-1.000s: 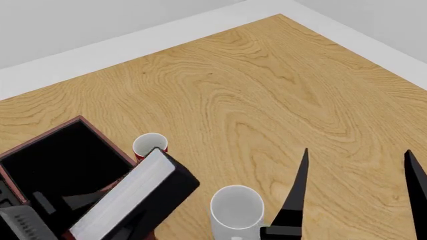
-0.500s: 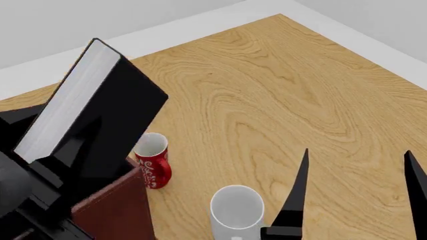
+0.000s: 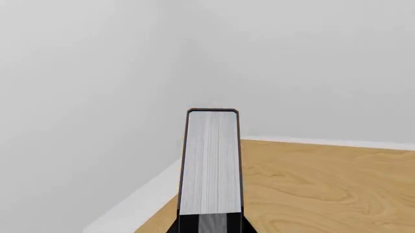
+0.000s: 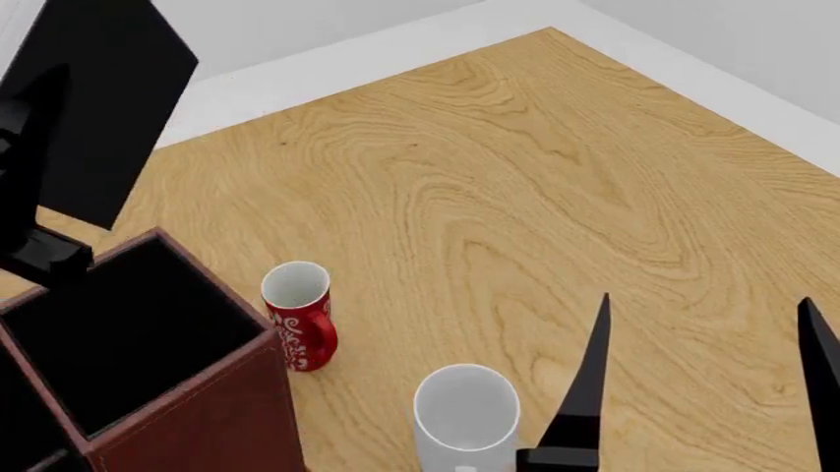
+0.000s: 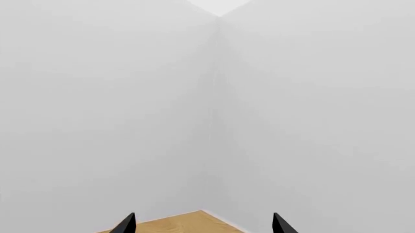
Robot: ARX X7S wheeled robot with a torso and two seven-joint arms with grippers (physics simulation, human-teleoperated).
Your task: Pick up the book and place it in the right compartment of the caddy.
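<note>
You've got the caddy (image 4: 197, 413) at the table's (image 4: 525, 197) near-left, its right compartment (image 4: 125, 334) nearest the centre. Book (image 4: 92, 108) is held above the compartment's far side, toward the left edge. Patterned mug (image 4: 299, 317) stands just right of the caddy; plain mug (image 4: 466, 413) right of that, nearer the front edge. Right gripper (image 4: 702, 393) sits right of the plain mug.
</note>
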